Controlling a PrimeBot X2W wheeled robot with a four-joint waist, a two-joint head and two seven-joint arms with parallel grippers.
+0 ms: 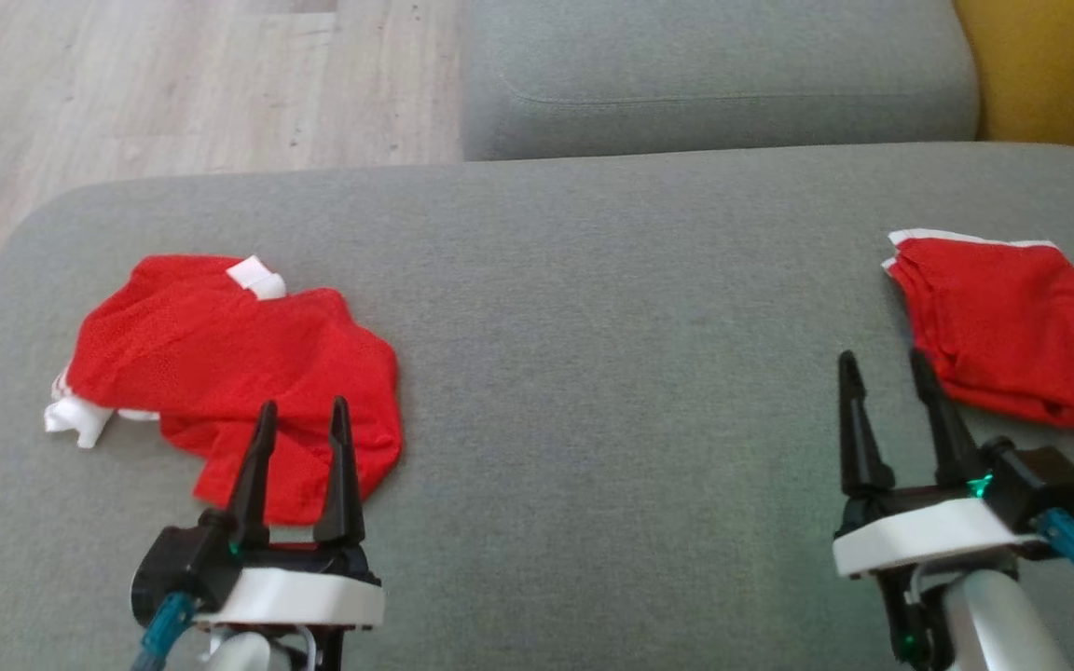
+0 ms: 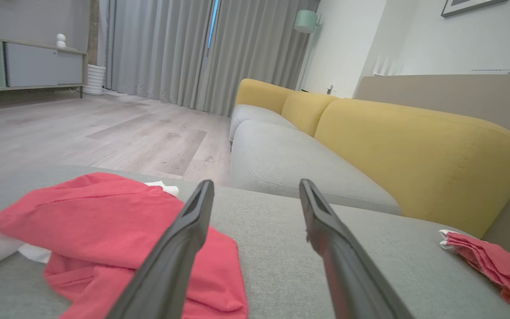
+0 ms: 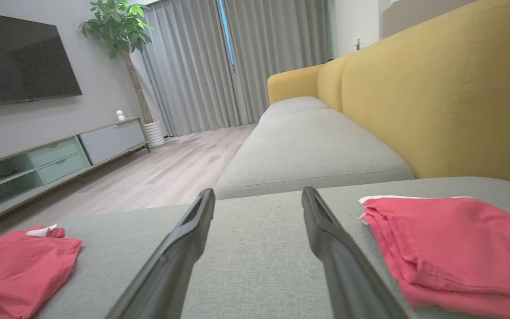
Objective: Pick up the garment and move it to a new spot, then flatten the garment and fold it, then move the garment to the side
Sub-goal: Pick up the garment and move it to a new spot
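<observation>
Left pincer, head view: left pincer point(image 1: 303, 405) at 7 o'clock, fingers spread and released, grasping nothing, tips over the near hem of the crumpled garment point(image 1: 220, 354).
Right pincer, head view: right pincer point(image 1: 882, 359) at 5 o'clock, likewise spread and empty, just beside the folded garment point(image 1: 1003, 326) at its 2 o'clock, not touching.
Task's thing, head view: crumpled garment at 9 o'clock on the grey sofa seat point(image 1: 612, 326), bunched, white trim poking out at 12 and 8 o'clock of the heap.
Why so placed: probably poised low for a first pinch on the heap; middle of the seat bare, seemingly kept free as the new spot for flattening.
Folded garment: neat stack near the 3 o'clock edge, likely one set aside.
Left wrist view: spread fingers, crumpled garment under the 9 o'clock finger; folded garment small at 4 o'clock below the yellow backrest point(image 2: 414, 155).
Right wrist view: spread fingers over bare seat; folded garment at 4 o'clock, crumpled garment at 8 o'clock.
Containers: pale ribbed pot point(image 3: 154, 133) at 10 o'clock holding a leafy plant point(image 3: 117, 26); drawers of the low cabinet point(image 3: 60, 161) shut, contents hidden.
</observation>
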